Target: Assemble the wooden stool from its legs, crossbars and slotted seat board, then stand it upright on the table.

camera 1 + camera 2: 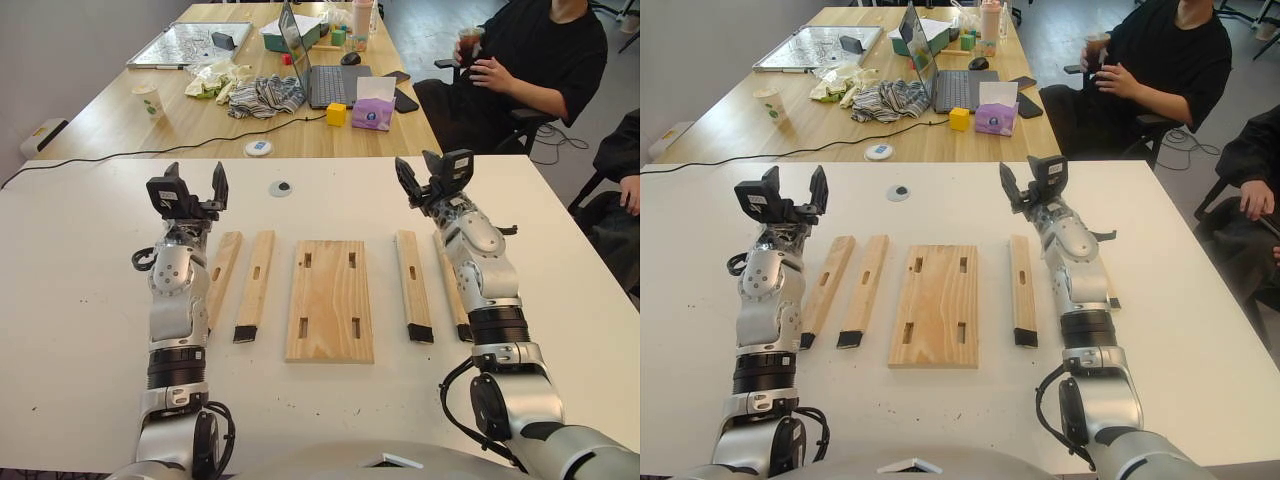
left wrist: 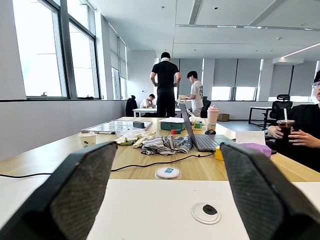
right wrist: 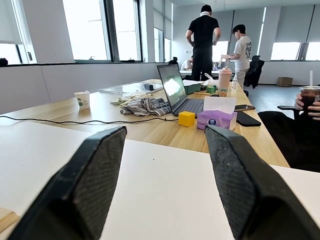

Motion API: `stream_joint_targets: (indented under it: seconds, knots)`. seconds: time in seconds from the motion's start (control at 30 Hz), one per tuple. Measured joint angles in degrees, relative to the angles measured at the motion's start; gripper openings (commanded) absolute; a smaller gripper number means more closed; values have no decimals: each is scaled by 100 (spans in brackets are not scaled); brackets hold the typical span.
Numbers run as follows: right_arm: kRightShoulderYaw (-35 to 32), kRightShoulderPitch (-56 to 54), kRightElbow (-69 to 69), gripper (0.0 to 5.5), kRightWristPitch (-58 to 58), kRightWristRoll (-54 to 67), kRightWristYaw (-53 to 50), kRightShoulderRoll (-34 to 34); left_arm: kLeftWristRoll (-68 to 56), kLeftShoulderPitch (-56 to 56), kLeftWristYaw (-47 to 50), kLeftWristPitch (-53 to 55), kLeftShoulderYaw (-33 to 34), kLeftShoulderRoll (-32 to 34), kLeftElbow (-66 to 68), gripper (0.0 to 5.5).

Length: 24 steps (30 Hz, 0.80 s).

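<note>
The slotted seat board lies flat in the middle of the white table. Two wooden legs with dark ends lie side by side to its left. To its right lies another leg, and a further piece is mostly hidden under my right forearm. My left gripper is held above the table beyond the left legs, open and holding nothing; its pads stand wide apart. Beyond the right legs, my right gripper is open too, with pads spread over bare table.
A small grey disc is set in the table past the board. Behind it a wooden table carries a laptop, a tissue box, a cable and clutter. A seated person is at the far right.
</note>
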Motion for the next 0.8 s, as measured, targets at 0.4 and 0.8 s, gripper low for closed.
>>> stream_joint_targets:
  seconds: [0.4,0.8]
  knots:
    - [-866,1256,-546,291,1610,346,1209,-2153,7,776,228,265,51,-117,-863,378]
    - [-507,2363,-1219,291,3403,378,1769,-2949,4,2235,730,752,197,-523,-2259,378]
